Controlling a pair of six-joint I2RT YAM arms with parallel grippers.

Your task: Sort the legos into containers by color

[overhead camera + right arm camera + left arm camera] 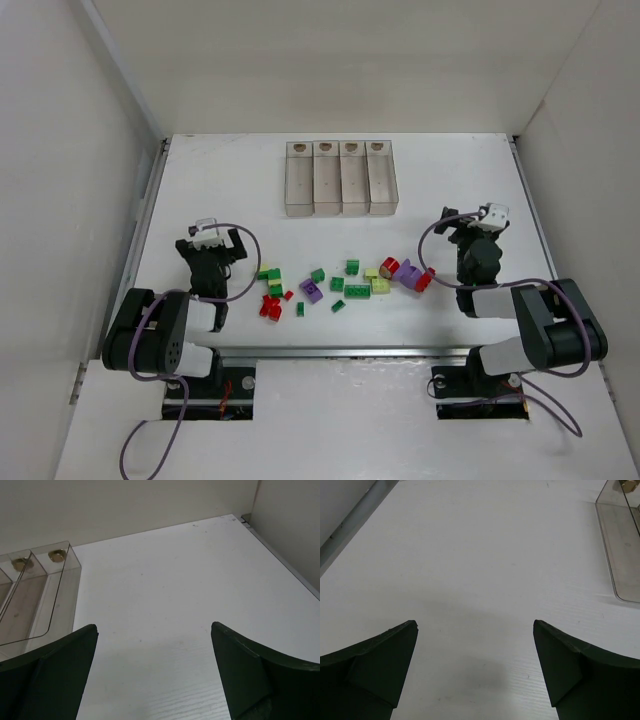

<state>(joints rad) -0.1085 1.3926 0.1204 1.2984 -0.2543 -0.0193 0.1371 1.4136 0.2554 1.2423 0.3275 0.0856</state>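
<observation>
Left gripper (pixel 475 626), right gripper (pixel 154 626) wide; legos (pixel 340 283) between them, outside either's fingers (pixel 380 670)

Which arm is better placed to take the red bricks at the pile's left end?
Left: the open left gripper hangs near the red bricks; the right gripper is across the pile.

Fixed overhead view down over arm bases onto white table (pixel 220 190), wrist views low, close, facing forward between dark fingers (pixel 370 675), all sharing clear plastic four-bin row (pixel 340 180).
</observation>
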